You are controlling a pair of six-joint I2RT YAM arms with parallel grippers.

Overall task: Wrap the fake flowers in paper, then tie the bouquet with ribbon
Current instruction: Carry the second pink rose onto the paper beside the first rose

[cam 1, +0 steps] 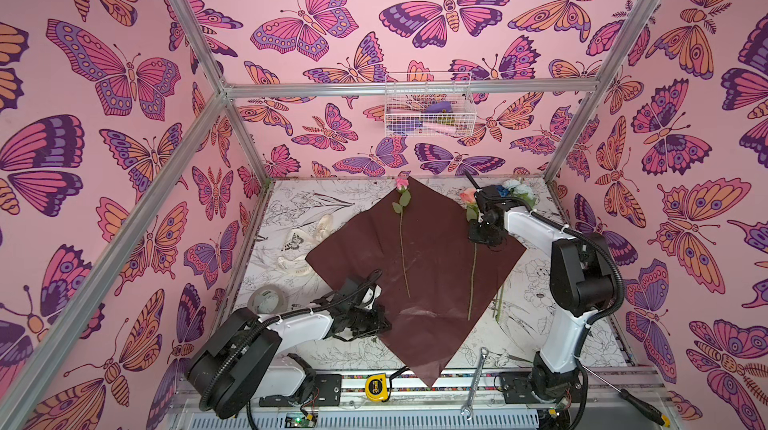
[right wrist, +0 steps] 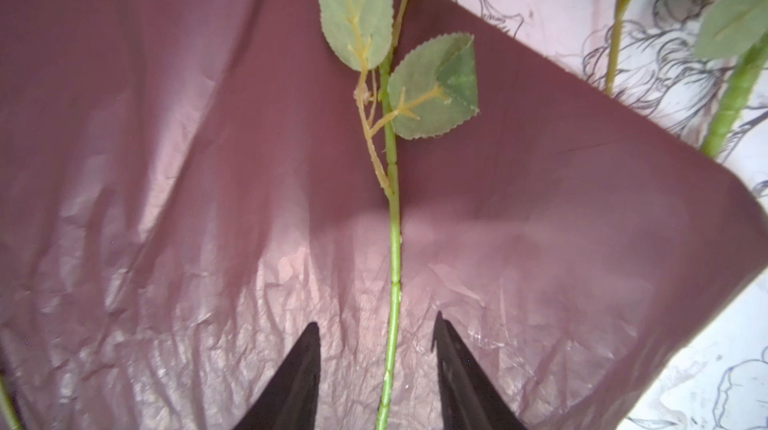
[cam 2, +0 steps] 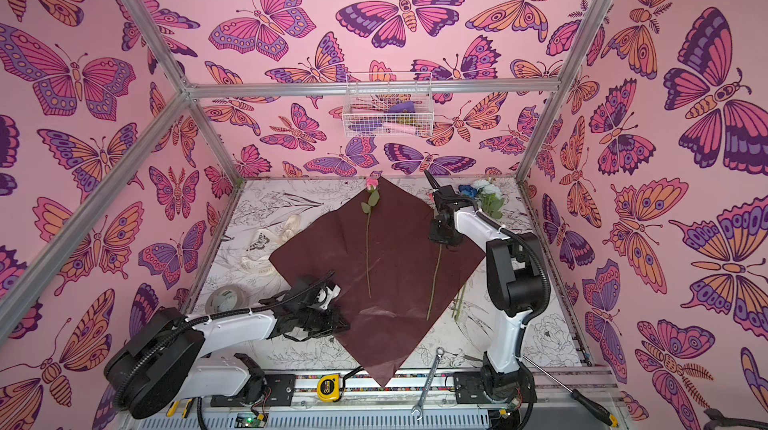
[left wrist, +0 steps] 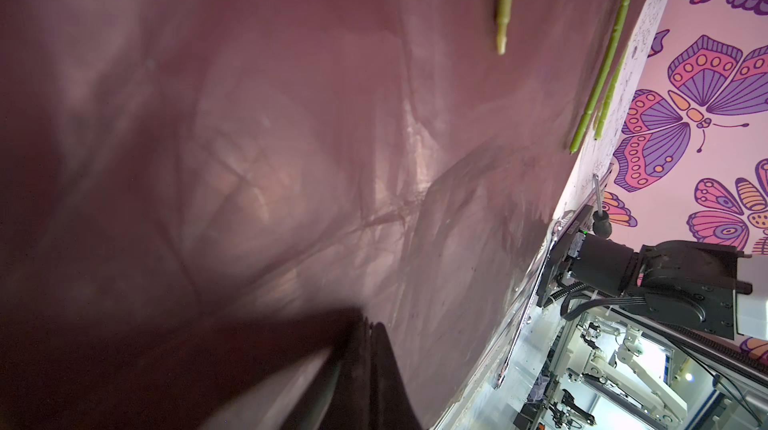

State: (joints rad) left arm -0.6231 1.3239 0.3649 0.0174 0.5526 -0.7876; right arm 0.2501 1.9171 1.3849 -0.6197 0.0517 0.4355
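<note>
- Left arm point(cam 1: 297, 321): glossy white shells on the links, bulky matt black housings at the joints.
- Right arm point(cam 1: 530, 224): same white and black build, with a large rounded black housing midway.
- Hose point(cam 1: 586, 237): black ribbed conduit running along each arm.
- Zip ties point(cam 1: 564, 228): thin white bands strapping the hose to the white shells.
- Base plates point(cam 1: 517, 384): flat black, with small screw heads and thin red and black wires beside them.
- Right gripper point(right wrist: 377, 320): two black fingers point(right wrist: 291, 378), flat-sided wedges narrowing to sharp tips.
- Base joint point(left wrist: 602, 264), seen from the left wrist: a black cylinder with black cables bundled beneath.
</note>
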